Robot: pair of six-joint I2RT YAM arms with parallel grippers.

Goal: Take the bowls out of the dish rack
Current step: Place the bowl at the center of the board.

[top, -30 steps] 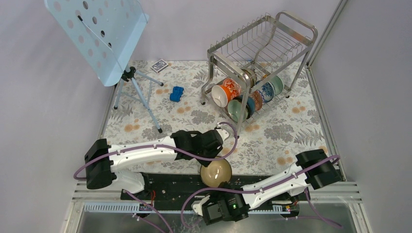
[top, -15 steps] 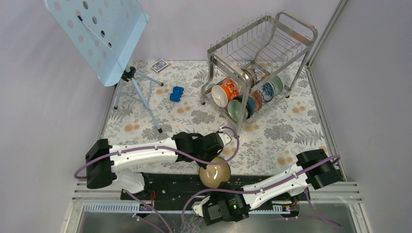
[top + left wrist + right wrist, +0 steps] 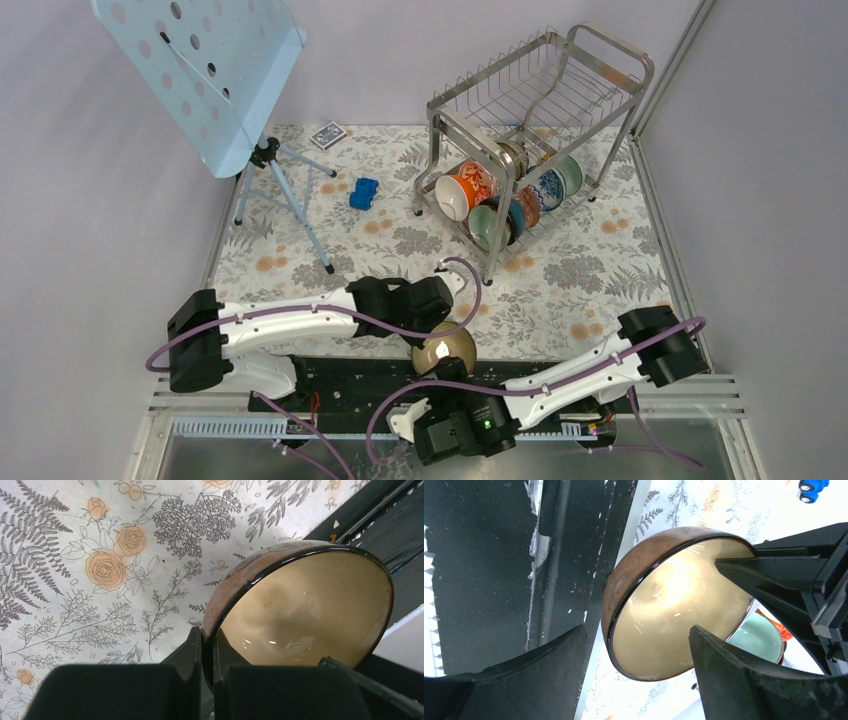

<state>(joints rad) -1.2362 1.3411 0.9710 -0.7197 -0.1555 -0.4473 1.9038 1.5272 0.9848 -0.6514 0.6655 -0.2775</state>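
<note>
A brown bowl with a tan inside (image 3: 445,350) hangs tilted over the table's near edge. My left gripper (image 3: 436,322) is shut on its rim; in the left wrist view the gripper (image 3: 207,647) pinches the dark rim of the bowl (image 3: 305,610). My right gripper (image 3: 638,630) is open, its fingers (image 3: 744,680) on either side of the bowl (image 3: 674,615) and apart from it. The dish rack (image 3: 540,110) stands at the back right. Its lower tier holds an orange-red bowl (image 3: 465,190), a pale green bowl (image 3: 487,225) and a blue-and-white bowl (image 3: 548,187).
A pale blue perforated music stand (image 3: 200,70) on a tripod rises at the back left. A blue toy car (image 3: 364,193) and a card deck (image 3: 327,134) lie on the floral cloth. A black base strip (image 3: 340,375) runs along the near edge under the bowl.
My left gripper has closed on the bowl's rim, and my right gripper has opened and let the bowl go. The right arm has risen a little.
</note>
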